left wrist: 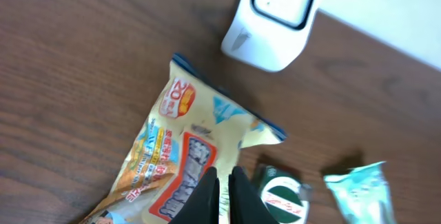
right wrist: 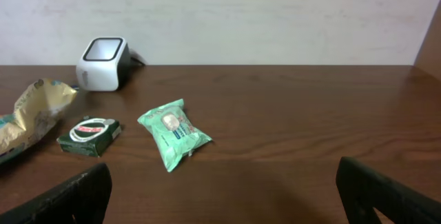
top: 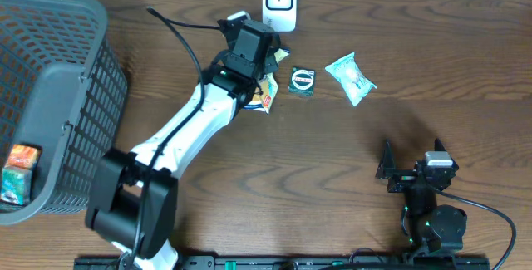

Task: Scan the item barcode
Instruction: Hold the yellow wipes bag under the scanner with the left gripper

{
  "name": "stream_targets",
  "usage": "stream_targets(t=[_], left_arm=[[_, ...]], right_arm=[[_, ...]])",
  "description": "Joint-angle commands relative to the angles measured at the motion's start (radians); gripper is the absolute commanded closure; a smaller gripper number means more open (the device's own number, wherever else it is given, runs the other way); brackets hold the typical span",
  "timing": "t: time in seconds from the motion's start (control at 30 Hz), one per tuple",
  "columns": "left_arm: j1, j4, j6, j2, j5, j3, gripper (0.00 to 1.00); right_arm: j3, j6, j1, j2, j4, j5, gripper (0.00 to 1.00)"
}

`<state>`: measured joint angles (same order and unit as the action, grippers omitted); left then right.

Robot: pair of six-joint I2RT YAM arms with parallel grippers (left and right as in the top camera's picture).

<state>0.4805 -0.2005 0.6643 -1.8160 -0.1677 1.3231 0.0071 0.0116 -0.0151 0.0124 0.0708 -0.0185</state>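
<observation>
Snack packet [left wrist: 179,155], yellow with red and blue print, lies crumpled near the tabletop's far edge, just in front of the white barcode scanner [left wrist: 275,17] that stands against the wall at that edge. The left gripper [left wrist: 224,193] reaches over it from the arm's base at the near edge, its two dark fingers [left wrist: 207,193] pinched together above the packet. Just beside the packet, toward the right edge, sits a small dark-green box [top: 302,80] with a round white-and-red emblem, and next to that a mint-green pouch [top: 351,77] lying at an angle. The right gripper [top: 413,158] is parked above the tabletop toward the near right corner, well apart from the goods, its jaws spread wide and holding nothing. A grey plastic basket [top: 50,95] occupies the left edge of the tabletop, with a couple of colourful items [top: 17,170] visible inside it.
</observation>
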Motion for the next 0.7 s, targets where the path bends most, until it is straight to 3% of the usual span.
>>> stream_targets(t=[0.0, 0.2, 0.4, 0.67], left_arm=[[-0.002, 0.006, -0.016, -0.072, -0.024, 0.01, 0.92], [-0.001, 0.066, -0.011, -0.198, -0.017, 0.01, 0.93], [0.008, 0.068, 0.006, -0.298, 0.089, 0.01, 0.92], [0.003, 0.073, -0.037, -0.206, 0.13, 0.011, 0.92]], right_arm=[[-0.002, 0.01, 0.008, -0.001, 0.004, 0.002, 0.01], [-0.002, 0.01, 0.008, -0.001, 0.004, 0.002, 0.01], [-0.002, 0.01, 0.008, -0.001, 0.004, 0.002, 0.01], [-0.002, 0.01, 0.008, -0.001, 0.004, 0.002, 0.01]])
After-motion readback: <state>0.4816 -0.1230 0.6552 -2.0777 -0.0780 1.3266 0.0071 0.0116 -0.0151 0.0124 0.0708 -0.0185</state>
